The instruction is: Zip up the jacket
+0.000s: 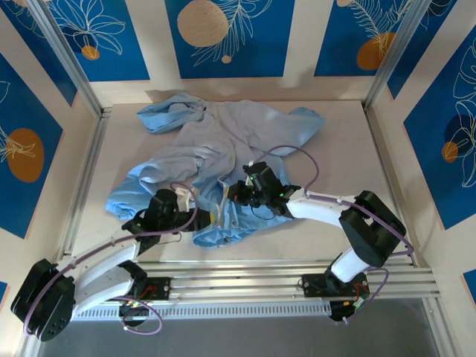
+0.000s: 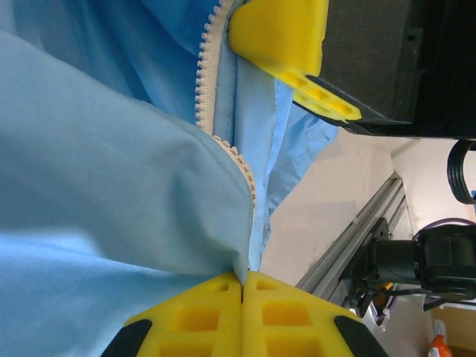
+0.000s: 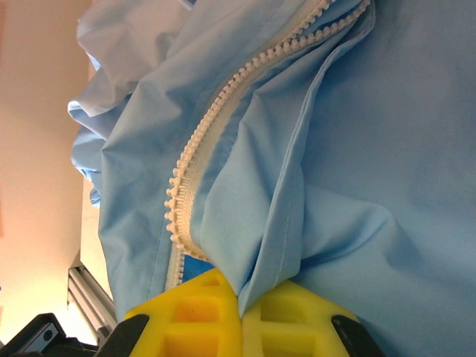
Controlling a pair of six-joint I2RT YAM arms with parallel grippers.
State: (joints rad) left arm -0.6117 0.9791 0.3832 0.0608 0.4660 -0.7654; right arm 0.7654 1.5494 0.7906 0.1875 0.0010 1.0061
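The jacket [image 1: 216, 137] lay crumpled across the middle of the table [image 1: 372, 178], its lower edge toward the arms. The left gripper [image 2: 242, 286] was clenched on a light-blue fold just beside the pale zipper teeth [image 2: 205, 82]. The right gripper [image 3: 239, 297] pinched another fold by the zipper, close to the left one.

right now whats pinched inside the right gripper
A fold of the jacket, beside its zipper teeth, is clamped in the right gripper. Fabric covers whatever lies deeper in, so a slider cannot be ruled out.
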